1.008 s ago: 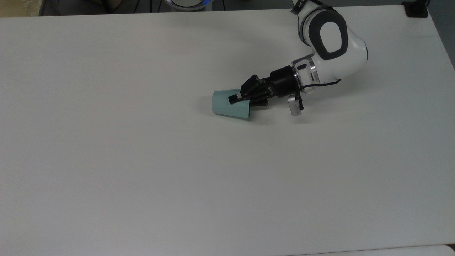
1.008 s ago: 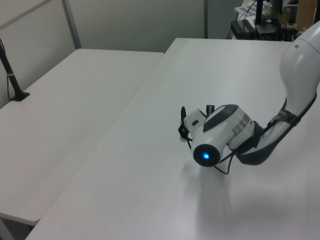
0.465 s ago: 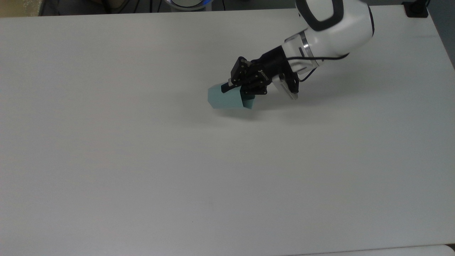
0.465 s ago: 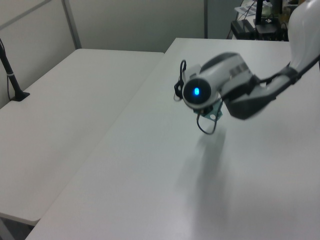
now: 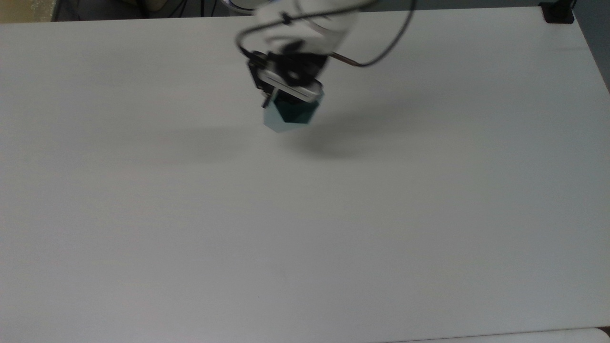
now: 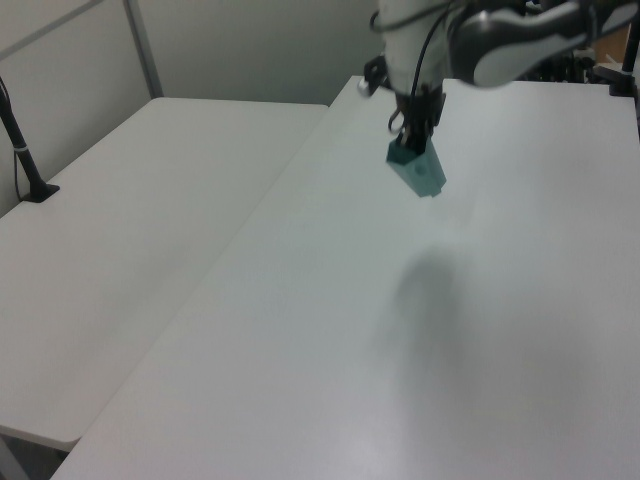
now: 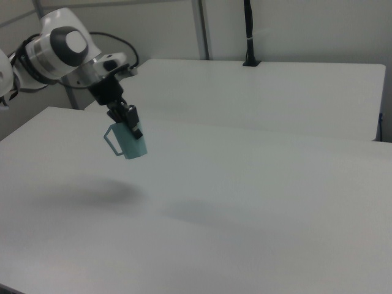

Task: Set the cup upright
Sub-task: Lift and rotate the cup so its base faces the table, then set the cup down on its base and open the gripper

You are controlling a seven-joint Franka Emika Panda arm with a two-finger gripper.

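Note:
The pale teal faceted cup [image 5: 291,114] hangs in the air well above the white table [image 5: 305,228], its dark inside turned up toward the top view. My gripper [image 5: 284,99] is shut on the cup's rim from above. In the left view the cup [image 6: 418,171] dangles tilted under the gripper [image 6: 409,140]. In the right view the cup [image 7: 130,143] tilts with its small handle toward the right view's left, below the gripper [image 7: 129,125]. The cup's shadow lies on the table beneath it.
A second white table [image 6: 140,210] stands alongside, across a narrow gap, with a black post [image 6: 22,140] clamped to it. The black post [image 7: 248,33] rises at that table's far edge. A black clamp [image 5: 555,12] sits at the top view's upper right corner.
The arm has swung up and toward the top view's left, lifting the cup off the table. The cup has turned from lying on its side to mouth facing up.

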